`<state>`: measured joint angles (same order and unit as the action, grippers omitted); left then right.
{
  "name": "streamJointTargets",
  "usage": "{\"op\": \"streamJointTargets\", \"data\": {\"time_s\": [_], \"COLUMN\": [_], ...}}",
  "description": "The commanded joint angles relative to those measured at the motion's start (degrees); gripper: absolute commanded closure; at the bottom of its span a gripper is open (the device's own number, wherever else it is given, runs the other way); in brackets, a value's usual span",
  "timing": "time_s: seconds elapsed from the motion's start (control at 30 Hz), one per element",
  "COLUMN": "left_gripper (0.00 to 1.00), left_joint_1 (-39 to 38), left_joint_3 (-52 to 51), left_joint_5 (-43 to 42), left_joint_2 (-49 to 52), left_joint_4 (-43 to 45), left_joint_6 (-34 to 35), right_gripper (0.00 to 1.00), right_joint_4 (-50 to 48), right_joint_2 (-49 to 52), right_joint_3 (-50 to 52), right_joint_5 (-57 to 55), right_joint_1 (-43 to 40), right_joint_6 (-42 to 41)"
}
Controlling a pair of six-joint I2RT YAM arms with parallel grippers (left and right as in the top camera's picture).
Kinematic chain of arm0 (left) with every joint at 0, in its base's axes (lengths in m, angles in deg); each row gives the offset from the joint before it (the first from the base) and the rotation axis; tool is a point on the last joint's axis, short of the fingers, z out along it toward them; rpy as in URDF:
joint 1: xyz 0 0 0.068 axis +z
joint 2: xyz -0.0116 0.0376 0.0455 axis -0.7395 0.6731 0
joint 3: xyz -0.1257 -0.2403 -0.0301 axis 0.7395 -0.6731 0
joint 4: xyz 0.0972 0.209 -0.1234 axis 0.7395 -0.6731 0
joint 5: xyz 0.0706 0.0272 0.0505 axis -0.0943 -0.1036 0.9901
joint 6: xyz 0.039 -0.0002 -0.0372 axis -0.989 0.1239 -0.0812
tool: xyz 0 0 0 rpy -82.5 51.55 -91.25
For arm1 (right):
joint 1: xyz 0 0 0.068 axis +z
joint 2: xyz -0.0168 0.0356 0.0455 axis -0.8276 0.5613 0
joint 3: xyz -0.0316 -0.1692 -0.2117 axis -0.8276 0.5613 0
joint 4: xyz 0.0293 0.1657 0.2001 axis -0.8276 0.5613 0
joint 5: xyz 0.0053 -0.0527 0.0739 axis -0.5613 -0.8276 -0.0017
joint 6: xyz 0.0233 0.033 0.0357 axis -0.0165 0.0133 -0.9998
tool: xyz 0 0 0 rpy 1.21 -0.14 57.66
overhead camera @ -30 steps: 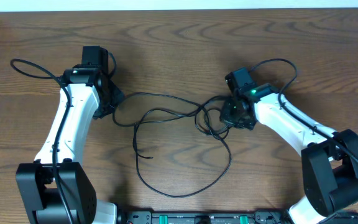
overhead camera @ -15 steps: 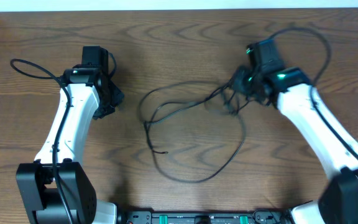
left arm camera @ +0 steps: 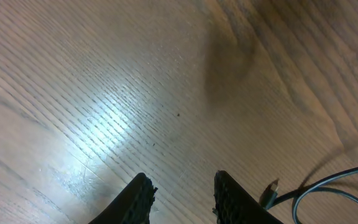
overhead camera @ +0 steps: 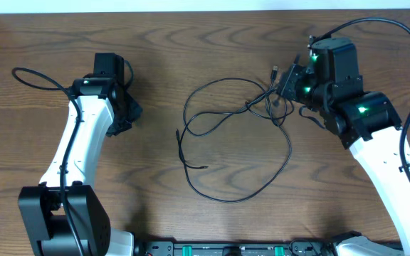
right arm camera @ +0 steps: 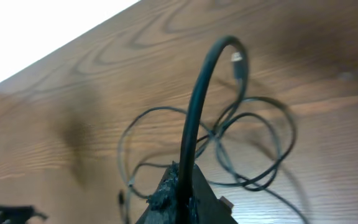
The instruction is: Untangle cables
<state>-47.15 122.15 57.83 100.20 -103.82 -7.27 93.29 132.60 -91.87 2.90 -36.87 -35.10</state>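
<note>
One snarl of thin black cables lies on the brown wooden table, right of centre, with its knot just beside the right gripper. That gripper is pinched on one strand, which arcs over and down into the snarl. Left gripper has its jaws apart, holds nothing and is well clear of the loops.

Suggest a slow pull up and away so the loops slide out instead of cinching. Left should pin a loop. Long axis runs lower-left to upper-right, pointing at the right gripper.
</note>
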Motion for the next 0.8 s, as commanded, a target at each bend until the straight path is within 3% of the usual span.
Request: {"op": "streamJointTargets", "data": {"time_s": [0.0, 0.13, 0.27, 0.3, 0.4, 0.43, 0.77], "left_gripper": [0.66, 0.66, 0.66, 0.66, 0.66, 0.66, 0.66], "left_joint_1": [0.0, 0.0, 0.0, 0.0, 0.0, 0.0, 0.0], "left_joint_3": [-0.3, -0.3, -0.3, -0.3, -0.3, -0.3, -0.3], "left_joint_5": [0.1, 0.1, 0.1, 0.1, 0.1, 0.1, 0.1], "left_joint_2": [0.7, 0.7, 0.7, 0.7, 0.7, 0.7, 0.7], "left_joint_4": [-0.3, -0.4, -0.3, -0.3, -0.3, -0.4, -0.3], "left_joint_6": [0.3, 0.3, 0.3, 0.3, 0.3, 0.3, 0.3], "right_gripper": [0.99, 0.99, 0.96, 0.86, 0.05, 0.01, 0.01], "right_joint_4": [0.3, 1.4, 1.6, 1.6, 1.6, 1.7, 4.6], "right_joint_2": [-0.7, -0.4, -0.2, 0.0, 1.0, 1.5, 8.0], "right_joint_3": [-1.0, -0.9, -0.6, -0.6, -0.6, -0.6, -0.6], "right_joint_5": [-9.9, -28.1, -37.9, -38.4, -38.6, -38.6, -15.4], "right_joint_1": [0.2, 0.1, 0.1, -0.1, -1.0, -1.0, -0.5], "right_joint_6": [3.7, 6.3, 6.3, 6.3, 6.3, 6.3, 7.4]}}
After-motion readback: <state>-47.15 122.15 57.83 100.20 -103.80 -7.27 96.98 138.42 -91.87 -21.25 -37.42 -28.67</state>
